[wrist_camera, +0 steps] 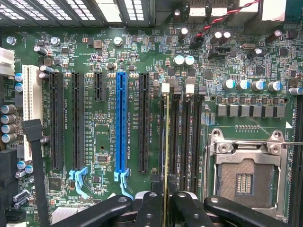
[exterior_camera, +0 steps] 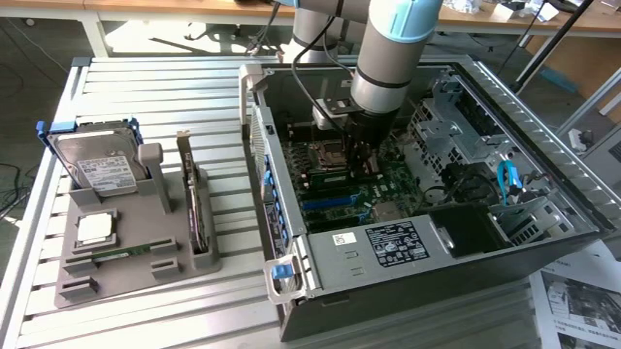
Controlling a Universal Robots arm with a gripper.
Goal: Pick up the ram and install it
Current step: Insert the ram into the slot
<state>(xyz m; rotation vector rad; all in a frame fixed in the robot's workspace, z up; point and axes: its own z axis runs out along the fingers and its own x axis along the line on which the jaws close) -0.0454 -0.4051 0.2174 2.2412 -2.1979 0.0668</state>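
The long, thin green RAM stick (wrist_camera: 164,156) stood on edge, seen edge-on in the wrist view, pinched between the black fingers (wrist_camera: 150,208) of the gripper (wrist_camera: 164,198). It sat in line with the narrow black memory slots (wrist_camera: 182,137) just beside the square silver processor socket (wrist_camera: 246,177), its far end near a white slot latch (wrist_camera: 165,87); whether it was fully seated could not be told. In the exterior view the grey and light-blue robot arm (exterior_camera: 388,51) reached down into the open dark-grey computer case (exterior_camera: 427,182), over the green motherboard (exterior_camera: 335,193). Well apart, toward the exterior view's left, a grey holder tray (exterior_camera: 126,254) on the slatted white table (exterior_camera: 165,87) carried a silver hard drive (exterior_camera: 97,163), a square silver processor chip (exterior_camera: 95,227) and a dark upright expansion card (exterior_camera: 194,200).
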